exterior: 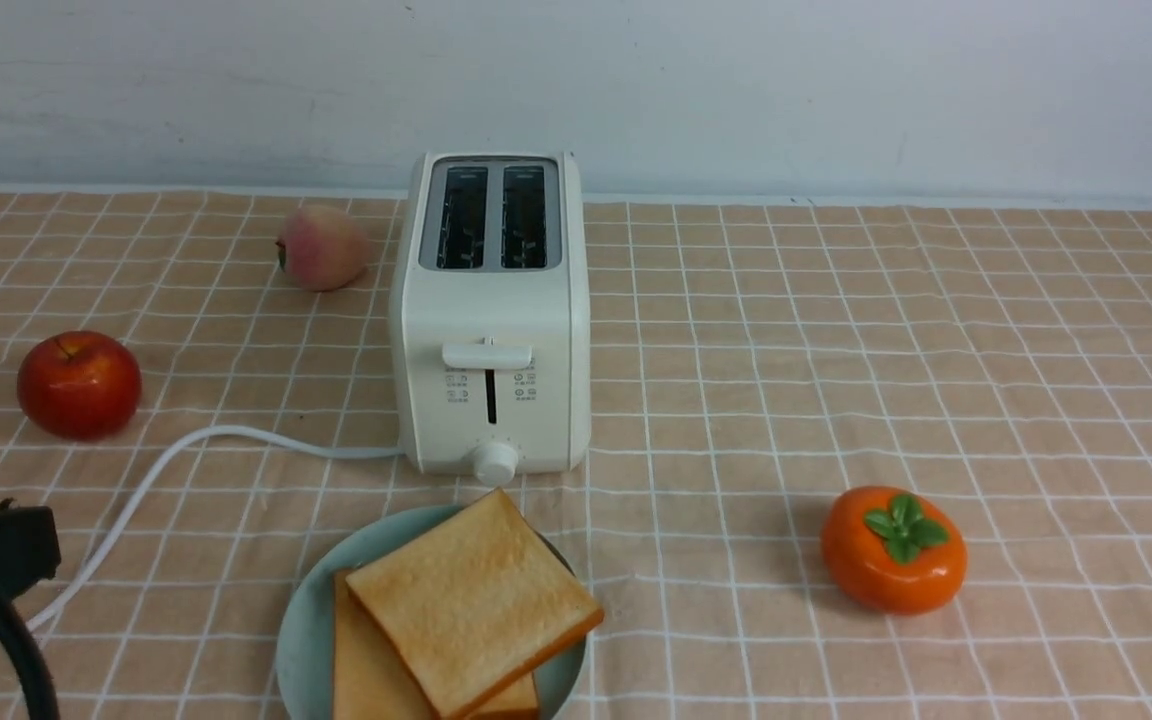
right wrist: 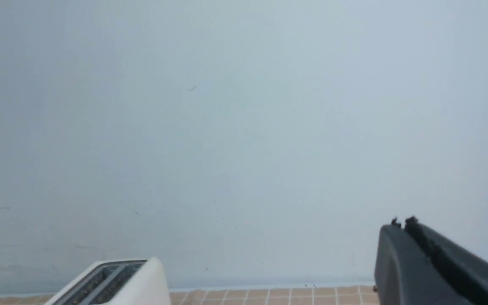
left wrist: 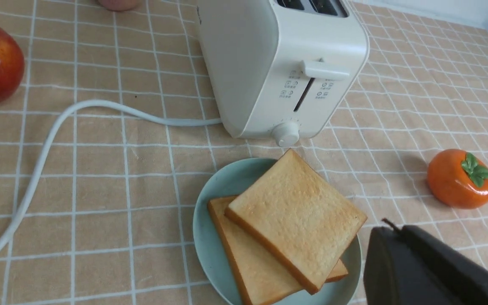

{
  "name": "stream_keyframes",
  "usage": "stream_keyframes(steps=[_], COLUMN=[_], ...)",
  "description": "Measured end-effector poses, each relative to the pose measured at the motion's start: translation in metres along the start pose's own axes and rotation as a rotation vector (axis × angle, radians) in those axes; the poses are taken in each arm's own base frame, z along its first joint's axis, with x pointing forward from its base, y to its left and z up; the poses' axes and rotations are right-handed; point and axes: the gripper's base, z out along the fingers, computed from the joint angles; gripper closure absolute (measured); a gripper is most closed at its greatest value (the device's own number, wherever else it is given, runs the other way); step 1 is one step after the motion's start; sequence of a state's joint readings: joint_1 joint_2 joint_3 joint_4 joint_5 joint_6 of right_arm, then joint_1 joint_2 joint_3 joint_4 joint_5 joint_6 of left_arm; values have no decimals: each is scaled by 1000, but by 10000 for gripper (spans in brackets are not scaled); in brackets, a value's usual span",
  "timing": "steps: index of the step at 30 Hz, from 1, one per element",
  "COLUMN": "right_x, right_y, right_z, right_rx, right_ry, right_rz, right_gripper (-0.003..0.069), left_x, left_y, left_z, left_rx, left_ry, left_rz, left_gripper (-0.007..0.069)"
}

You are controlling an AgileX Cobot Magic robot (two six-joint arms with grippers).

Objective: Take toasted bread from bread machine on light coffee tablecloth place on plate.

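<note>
Two slices of toasted bread lie overlapping on the plate [exterior: 304, 630], the upper slice [exterior: 471, 600] tilted across the lower one [exterior: 366, 665]. The plate sits just in front of the bread machine [exterior: 491, 310], whose two slots are empty. All rest on the light coffee tablecloth [exterior: 836, 350]. My left gripper [exterior: 31, 545] is shut and empty at the near left; in the left wrist view [left wrist: 390, 231] it is beside the plate [left wrist: 210, 237] and toast [left wrist: 295, 218]. My right gripper [right wrist: 400, 224] is shut and empty, raised toward the wall, with the bread machine [right wrist: 112, 281] below it.
A red apple [exterior: 79, 385] and a peach [exterior: 321, 247] sit left of the bread machine. An orange persimmon [exterior: 893, 550] sits at the right front. The white cord [exterior: 186, 450] runs from the machine toward the left front. A pale wall bounds the back.
</note>
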State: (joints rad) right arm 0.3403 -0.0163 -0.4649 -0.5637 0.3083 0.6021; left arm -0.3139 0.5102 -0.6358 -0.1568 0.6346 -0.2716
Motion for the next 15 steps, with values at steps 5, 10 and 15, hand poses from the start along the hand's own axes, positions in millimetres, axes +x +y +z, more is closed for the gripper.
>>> stream_keyframes(steps=[5,10,15], right_x=[-1,-2,-2], right_y=[0,0,0], right_z=[0,0,0], right_rx=[2,5,5], right_ry=[-12,-19,-22], right_rz=[-11,-25,-24], right_gripper=[657,654,653], left_x=[0,2,3], left_y=[0,1,1], left_z=[0,0,0], left_rx=[1,-5,-9], left_ry=[-1,20,32], left_rz=[0,0,0], left_gripper=[638,634,628])
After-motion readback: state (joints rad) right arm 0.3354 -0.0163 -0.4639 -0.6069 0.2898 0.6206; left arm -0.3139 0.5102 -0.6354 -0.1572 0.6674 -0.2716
